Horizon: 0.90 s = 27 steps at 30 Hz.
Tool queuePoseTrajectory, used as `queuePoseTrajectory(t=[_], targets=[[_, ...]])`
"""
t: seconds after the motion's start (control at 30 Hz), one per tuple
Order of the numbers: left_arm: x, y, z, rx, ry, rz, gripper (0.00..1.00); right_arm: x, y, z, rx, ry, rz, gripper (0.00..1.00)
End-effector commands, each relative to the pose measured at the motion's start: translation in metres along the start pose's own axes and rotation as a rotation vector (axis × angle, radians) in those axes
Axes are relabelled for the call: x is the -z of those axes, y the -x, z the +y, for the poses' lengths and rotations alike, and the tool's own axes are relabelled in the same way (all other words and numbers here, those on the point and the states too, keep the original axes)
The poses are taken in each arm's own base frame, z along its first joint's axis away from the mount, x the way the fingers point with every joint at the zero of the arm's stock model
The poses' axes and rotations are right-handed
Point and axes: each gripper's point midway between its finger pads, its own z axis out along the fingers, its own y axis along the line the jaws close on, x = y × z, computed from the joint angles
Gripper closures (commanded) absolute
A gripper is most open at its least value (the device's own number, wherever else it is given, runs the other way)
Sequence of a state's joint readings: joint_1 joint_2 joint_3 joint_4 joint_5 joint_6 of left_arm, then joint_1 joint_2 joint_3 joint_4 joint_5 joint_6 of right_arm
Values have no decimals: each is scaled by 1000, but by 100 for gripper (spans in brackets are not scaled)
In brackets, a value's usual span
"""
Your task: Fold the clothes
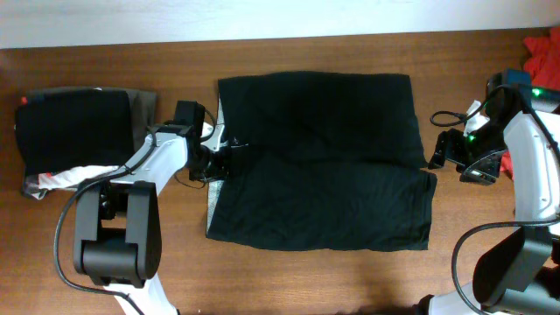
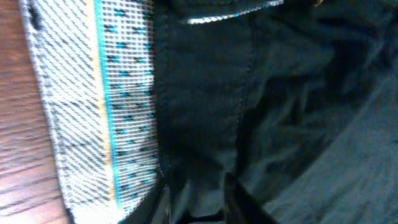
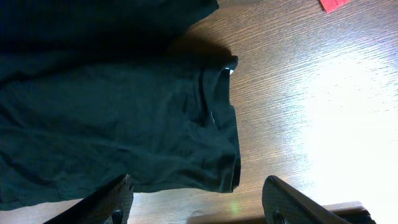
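Lying flat across the middle of the wooden table (image 1: 350, 280), the large black garment (image 1: 324, 166) is a soft, matte knit folded over itself: an upper layer covers the far half, and a wider lower layer sticks out towards the near edge and to the right. Its surface is lightly creased, with stitched seams and a ribbed hem showing in the wrist views. Along its left edge runs a pale woven band (image 2: 106, 106), grey-white in a fine diagonal weave with a thin blue and orange line down it.

At the table's left end sits a folded pile (image 1: 74, 127), black on top, with grey cloth and a white stripe showing beneath. A red-orange garment (image 1: 542, 54) is bunched at the far right corner.

The left arm bends across from the near left, and its left gripper (image 1: 229, 162) is low at the black garment's left edge, right by the band. Dark fingertips (image 2: 245, 202) frame black cloth, but whether they pinch it I cannot tell. The right arm reaches in from the right, wrist turned towards the garment. The right gripper (image 1: 442, 150) hangs just off the garment's right edge, jaws spread wide and holding nothing.
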State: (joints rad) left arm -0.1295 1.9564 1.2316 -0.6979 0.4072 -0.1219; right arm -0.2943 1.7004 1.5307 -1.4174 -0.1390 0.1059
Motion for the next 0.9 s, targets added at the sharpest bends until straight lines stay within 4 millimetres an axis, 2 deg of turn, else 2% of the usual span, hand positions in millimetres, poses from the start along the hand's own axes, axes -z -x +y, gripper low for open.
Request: queuePoseTrajectory(t=[0.0, 0.1, 0.3, 0.5, 0.8, 0.87], targets=[[-2, 1, -7, -7, -53, 8, 81, 4, 1, -4, -8, -12, -13, 29], [-2, 1, -9, -6, -60, 10, 86, 4, 1, -4, -8, -12, -13, 29], [-2, 1, -9, -6, -67, 10, 88, 4, 1, -4, -8, -12, -13, 29], [-3, 1, -3, -5, -32, 9, 78, 4, 1, -4, -8, -12, -13, 29], [-8, -5, 3, 4, -8, 28, 78, 4, 1, -4, -8, -12, -13, 29], [-9, -7, 4, 7, -7, 34, 73, 4, 1, -4, -8, -12, -13, 29]])
